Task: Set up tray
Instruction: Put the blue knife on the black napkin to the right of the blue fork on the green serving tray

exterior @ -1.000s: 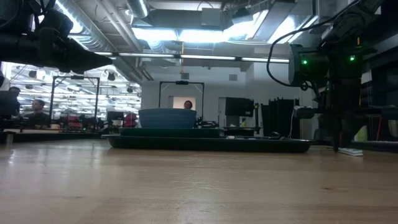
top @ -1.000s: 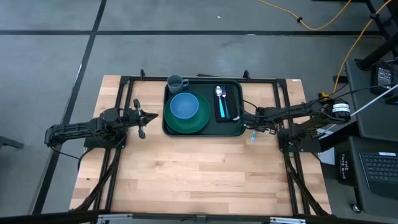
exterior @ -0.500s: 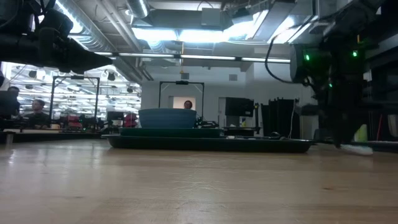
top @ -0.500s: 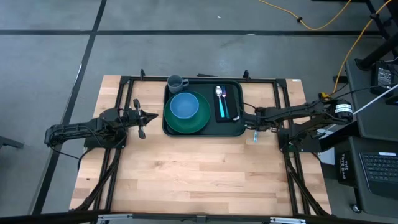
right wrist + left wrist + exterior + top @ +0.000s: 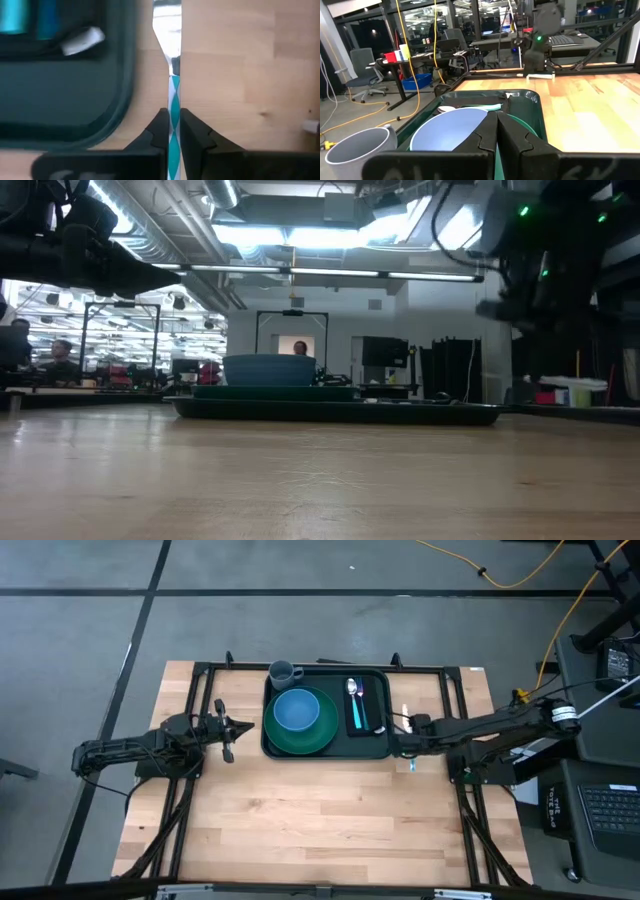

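The dark green tray (image 5: pixel 375 745) lies at the table's far middle. It holds a green plate (image 5: pixel 312 743) with a blue bowl (image 5: pixel 296 710), and a black napkin (image 5: pixel 372 700) bearing a spoon (image 5: pixel 352 687) and a teal-handled utensil (image 5: pixel 357 715). A grey mug (image 5: pixel 284 672) stands at the tray's far left corner. My right gripper (image 5: pixel 408 743) hovers just right of the tray, shut on a knife (image 5: pixel 172 85) with a teal-and-white handle. My left gripper (image 5: pixel 228 730) waits shut, left of the tray, touching nothing. My right gripper pinches the knife's patterned handle (image 5: pixel 173 97) between its two fingers, a little behind where the blade begins. The fingers come steeply from above and lie across the knife. The knife hangs about level, clear of the table, its blade (image 5: pixel 406 712) toward the far edge.
Bare wooden table (image 5: pixel 320 820) spreads across the whole near half. A black metal frame (image 5: pixel 455 710) runs along the table's sides and far edge. Desks and cables stand beyond the right edge.
My right gripper has risen beside the tray's right rim and rolled somewhat, taking the knife with it. The knife, which lay on the table a second ago, now hangs clear above the wood.
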Controlling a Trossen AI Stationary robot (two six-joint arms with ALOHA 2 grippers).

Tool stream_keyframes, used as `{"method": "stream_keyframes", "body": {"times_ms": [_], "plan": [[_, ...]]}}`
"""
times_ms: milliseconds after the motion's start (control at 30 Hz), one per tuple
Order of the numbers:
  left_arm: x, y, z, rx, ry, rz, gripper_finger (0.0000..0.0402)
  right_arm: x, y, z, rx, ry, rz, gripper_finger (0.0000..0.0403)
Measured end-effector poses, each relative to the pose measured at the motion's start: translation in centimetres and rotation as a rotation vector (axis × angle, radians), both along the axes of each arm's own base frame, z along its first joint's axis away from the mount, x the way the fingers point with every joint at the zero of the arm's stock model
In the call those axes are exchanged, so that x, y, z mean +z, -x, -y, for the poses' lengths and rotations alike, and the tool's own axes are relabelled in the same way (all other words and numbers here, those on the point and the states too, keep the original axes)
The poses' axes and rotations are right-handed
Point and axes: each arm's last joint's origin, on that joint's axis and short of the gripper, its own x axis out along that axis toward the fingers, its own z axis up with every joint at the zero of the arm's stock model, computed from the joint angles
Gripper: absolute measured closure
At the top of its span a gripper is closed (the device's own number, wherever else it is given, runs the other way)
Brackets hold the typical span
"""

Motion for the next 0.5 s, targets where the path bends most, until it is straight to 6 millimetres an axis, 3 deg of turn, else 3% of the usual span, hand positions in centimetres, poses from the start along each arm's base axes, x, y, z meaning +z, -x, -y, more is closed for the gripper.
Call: {"method": "stream_keyframes", "body": {"times_ms": [167, 500], "plan": [[0.0, 0.0, 0.0, 0.000, 0.000, 0.000, 0.0398, 1.6, -0.3, -1.6, 0.141, 0.095, 0.072, 0.0373], [0.0, 0.0, 0.0, 0.000, 0.000, 0.000, 0.0398, 2.7, -1.3, -5.3, 0.368, 0.395, 0.248, 0.0373]]}}
